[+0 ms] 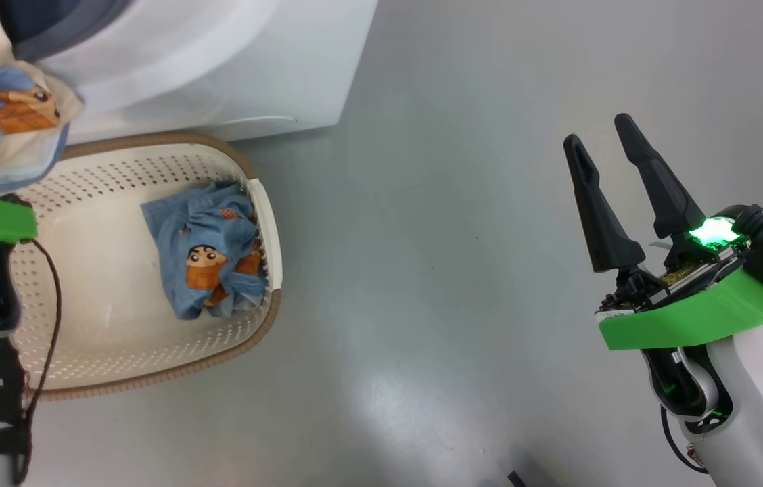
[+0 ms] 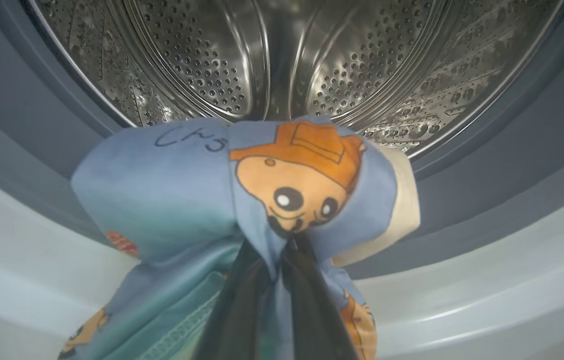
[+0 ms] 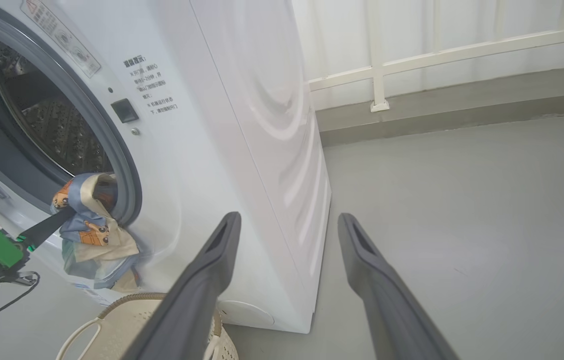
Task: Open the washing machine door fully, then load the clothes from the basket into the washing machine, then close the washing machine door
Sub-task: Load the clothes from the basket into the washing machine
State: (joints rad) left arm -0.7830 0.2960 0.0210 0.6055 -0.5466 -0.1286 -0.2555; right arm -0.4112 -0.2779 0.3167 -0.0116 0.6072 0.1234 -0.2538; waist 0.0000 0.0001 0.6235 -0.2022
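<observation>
My left gripper [image 2: 287, 247] is shut on one bundle of the clothes [image 2: 187, 190], light-blue fabric with orange cartoon faces. It holds the bundle at the lower lip of the washing machine [image 3: 242, 125] opening, in front of the grey gasket [image 2: 512, 165] and the steel drum [image 2: 287, 55]. The fabric hangs down over the machine's front [image 3: 92, 230]. Another bundle [image 1: 209, 250] lies in the cream basket [image 1: 266, 223] on the floor below the machine. My right gripper [image 1: 599, 132] is open and holds nothing, out over the bare floor to the right. The washing machine door is out of view.
Grey floor [image 1: 456, 270] stretches to the right of the basket and the machine. A white railing [image 3: 377, 75] and a low kerb run along the wall behind the machine's side. A thin brown cable [image 1: 53, 304] hangs from my left arm over the basket.
</observation>
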